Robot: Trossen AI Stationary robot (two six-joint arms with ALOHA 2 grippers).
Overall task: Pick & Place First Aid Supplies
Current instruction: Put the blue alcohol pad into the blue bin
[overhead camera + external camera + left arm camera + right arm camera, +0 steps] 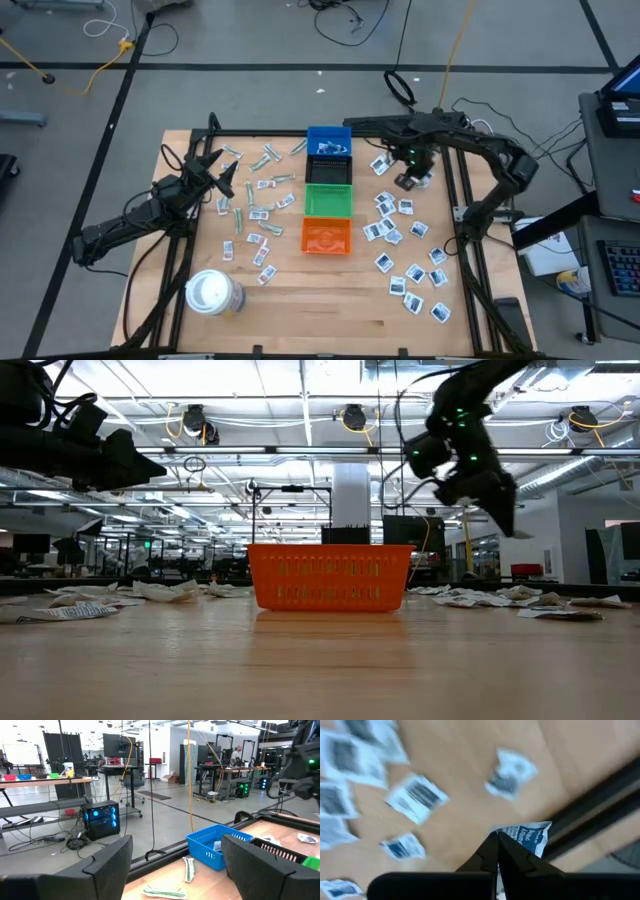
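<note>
Many small first aid packets lie flat on the wooden table: white squares with dark-blue print on the right (400, 235), strips and pale green-grey wrappers on the left (255, 195). My right gripper (497, 842) hangs well above the right-hand group, near the table's far right, shut on one white packet with blue print (527, 836). In the low view it (503, 512) is high over the table. My left gripper (222, 172) waits open and level over the left group, with nothing between its fingers (107, 865). My right gripper pinches the white blue-printed packet by one edge (506, 834) between its two fingertips. The fingers come from above, pointing steeply down. The packet sticks out sideways past the tips, lifted clear of the table.
A row of small bins runs down the table's middle: blue (329, 140), a dark one (328, 168), green (327, 200), orange (326, 236). A large white tub (212, 292) stands near the front left. A black frame rail (600, 815) borders the table beside the right gripper.
</note>
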